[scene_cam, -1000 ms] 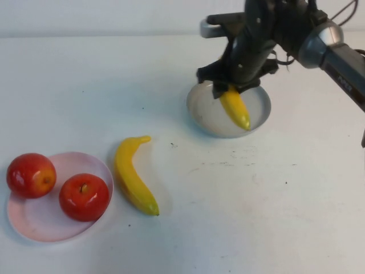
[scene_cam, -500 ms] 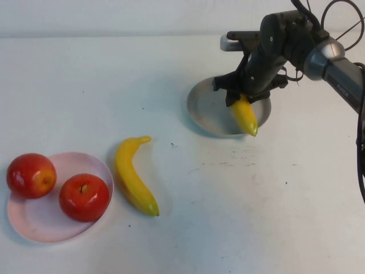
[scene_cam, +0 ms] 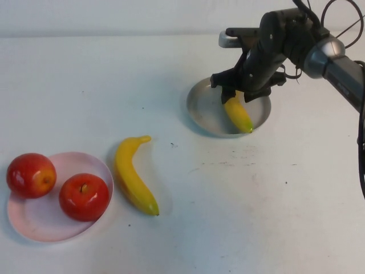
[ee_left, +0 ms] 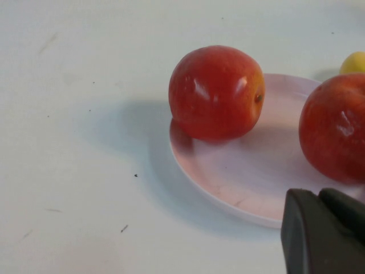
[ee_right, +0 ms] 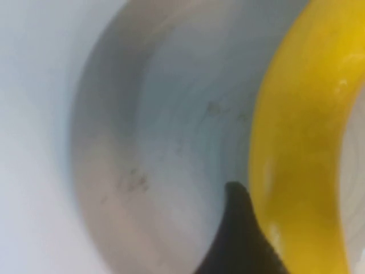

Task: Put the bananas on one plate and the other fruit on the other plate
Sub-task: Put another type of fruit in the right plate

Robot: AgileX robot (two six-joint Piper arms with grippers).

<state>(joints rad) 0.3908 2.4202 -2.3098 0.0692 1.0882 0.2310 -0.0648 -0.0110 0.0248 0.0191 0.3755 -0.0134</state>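
Note:
My right gripper (scene_cam: pixel 232 93) is low over the grey plate (scene_cam: pixel 203 112) and open around the upper end of one banana (scene_cam: pixel 238 113). That banana lies slanted in the plate, its tip near the front rim. In the right wrist view one dark finger (ee_right: pixel 240 237) is beside the banana (ee_right: pixel 302 148) above the grey plate (ee_right: pixel 165 142). The second banana (scene_cam: pixel 134 176) lies on the table right of the pink plate (scene_cam: pixel 40 224). Two red apples (scene_cam: pixel 31 174) (scene_cam: pixel 84 197) sit on the pink plate. My left gripper (ee_left: pixel 322 228) is shut and empty beside the pink plate (ee_left: pixel 251 182), near both apples (ee_left: pixel 215 92) (ee_left: pixel 333 128).
The white table (scene_cam: pixel 256 217) is bare at the front right and in the middle. Its far edge runs along the back behind the right arm (scene_cam: pixel 328 54). A yellow banana tip (ee_left: pixel 355 61) shows beyond the apples in the left wrist view.
My right gripper swung right with the banana, then came back left and lowered it, so the banana now lies within the grey plate. Nothing else moved.

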